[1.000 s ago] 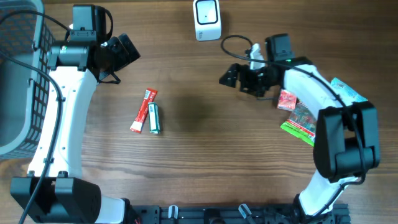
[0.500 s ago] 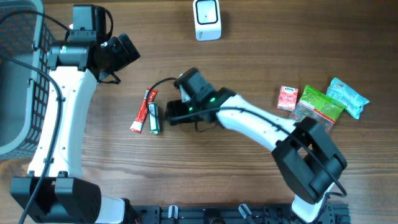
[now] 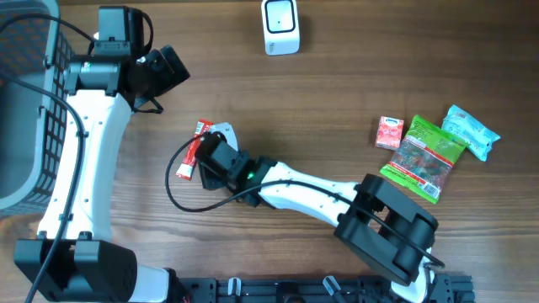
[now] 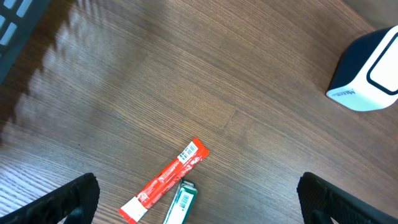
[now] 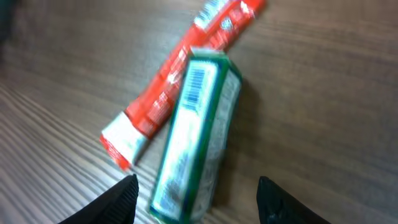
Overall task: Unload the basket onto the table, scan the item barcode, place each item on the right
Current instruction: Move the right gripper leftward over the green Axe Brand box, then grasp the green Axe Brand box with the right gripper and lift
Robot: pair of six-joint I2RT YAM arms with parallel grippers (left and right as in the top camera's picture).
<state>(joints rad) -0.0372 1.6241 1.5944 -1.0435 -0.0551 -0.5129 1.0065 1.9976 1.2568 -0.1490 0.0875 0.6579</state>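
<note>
Both sides of the left gripper stand spread wide with nothing between them, over on your left near the basket. Next along you have the red stick packet, and touching its side lies the green box, flat on the wood left of the table's middle. In the right wrist view its long axis runs from near-left to far-right, with the barcode face up at the far end. The right gripper straddles the box's near end, its fingers parted with gaps on both sides. Farther right sit the scanner and a cluster of packets.
</note>
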